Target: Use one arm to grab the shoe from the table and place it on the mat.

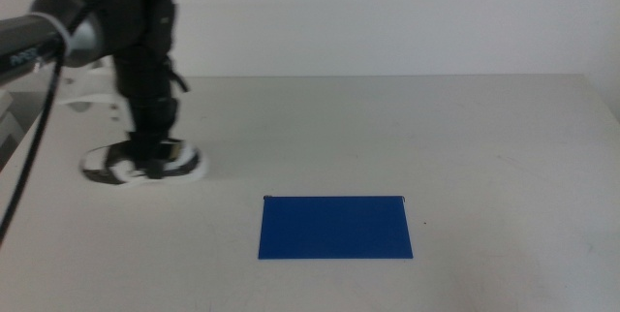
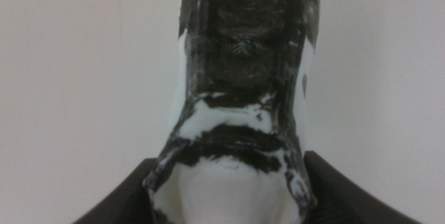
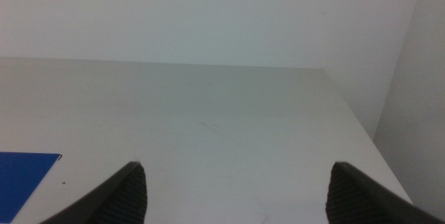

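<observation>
Off-white bench [image 1: 407, 128] has the shoe [image 1: 145, 162] held up above its left, straddled by left gripper [image 1: 155, 162], fingers seemingly pinching its sides. Grasp and lift judged done; carry right to blue mat [image 1: 335, 227] underway, lowering needed. Right gripper [image 3: 236, 189] waits, spread.

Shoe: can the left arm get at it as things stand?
Probably yes: the left pincer already holds the shoe up, its jaws flanking the shoe on both sides, nothing between. The right pincer waits elsewhere.
</observation>
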Available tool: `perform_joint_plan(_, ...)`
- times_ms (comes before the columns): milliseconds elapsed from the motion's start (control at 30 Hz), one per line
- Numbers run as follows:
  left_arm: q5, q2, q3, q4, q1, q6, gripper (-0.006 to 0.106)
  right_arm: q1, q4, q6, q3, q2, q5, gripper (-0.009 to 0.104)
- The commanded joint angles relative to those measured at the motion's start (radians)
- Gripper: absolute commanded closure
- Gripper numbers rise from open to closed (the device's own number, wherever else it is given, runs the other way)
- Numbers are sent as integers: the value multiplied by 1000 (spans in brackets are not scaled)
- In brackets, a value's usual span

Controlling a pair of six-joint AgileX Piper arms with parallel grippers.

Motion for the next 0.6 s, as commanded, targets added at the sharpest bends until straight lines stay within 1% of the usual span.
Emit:
perform_joint_plan(0, 114, -84, -32, -2, -62, -95, 102, -5, -8, -13, -10, -21, -79, 29)
perform_joint_plan(100, 113, -92, -32, -10, -145, -196, 102, -5, -8, -13, -10, -21, -79, 29)
perform_joint_plan(300, 113, -89, -43, -36, -293, -196, 102, -5, -8, -13, -10, -21, -79, 29)
perform_joint_plan(467, 113, -81, -66, -43, -383, -196, 102, -5, -8, -13, -10, -21, -79, 29)
perform_joint_plan(567, 113, -52, -91, -67, -430, -196, 102, -5, -8, -13, -10, -21, -79, 29)
